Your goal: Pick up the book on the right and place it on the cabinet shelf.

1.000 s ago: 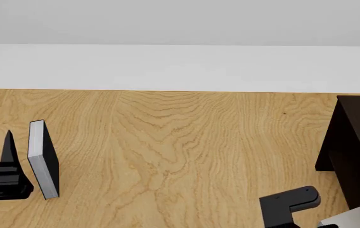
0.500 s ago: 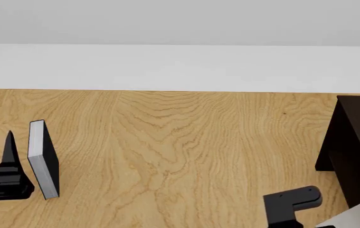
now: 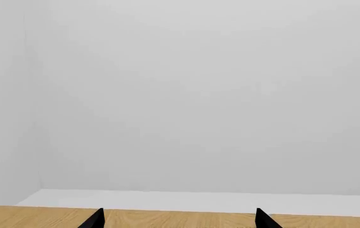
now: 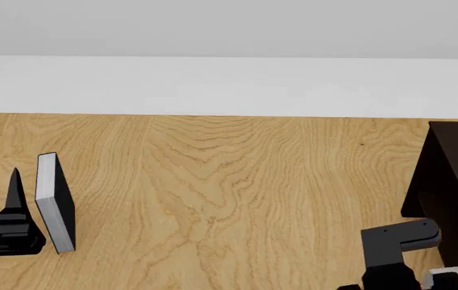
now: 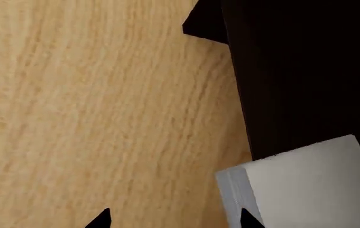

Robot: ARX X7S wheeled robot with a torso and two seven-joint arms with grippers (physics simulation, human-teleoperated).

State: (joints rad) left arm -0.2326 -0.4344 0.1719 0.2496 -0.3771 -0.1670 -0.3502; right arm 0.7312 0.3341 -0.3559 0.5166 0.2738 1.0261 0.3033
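- My right tool [image 5: 170, 219] hangs over the wooden tabletop [image 4: 212, 181]; only its two dark fingertips show in the right wrist view, set apart, with nothing between them; one tip sits just beside the book's white page edge.
- The book [image 5: 300, 185], plain light grey, lies close against the very dark cabinet shelf [image 4: 455, 193] at the tabletop's right side; whether they touch I cannot tell.
- My left tool [image 3: 176, 219] shows two fingertips spread wide, gripping nothing, facing a pale wall [image 3: 199, 95].
- In the head view a black-covered book [image 4: 55, 202] stands upright just beside my left tool.
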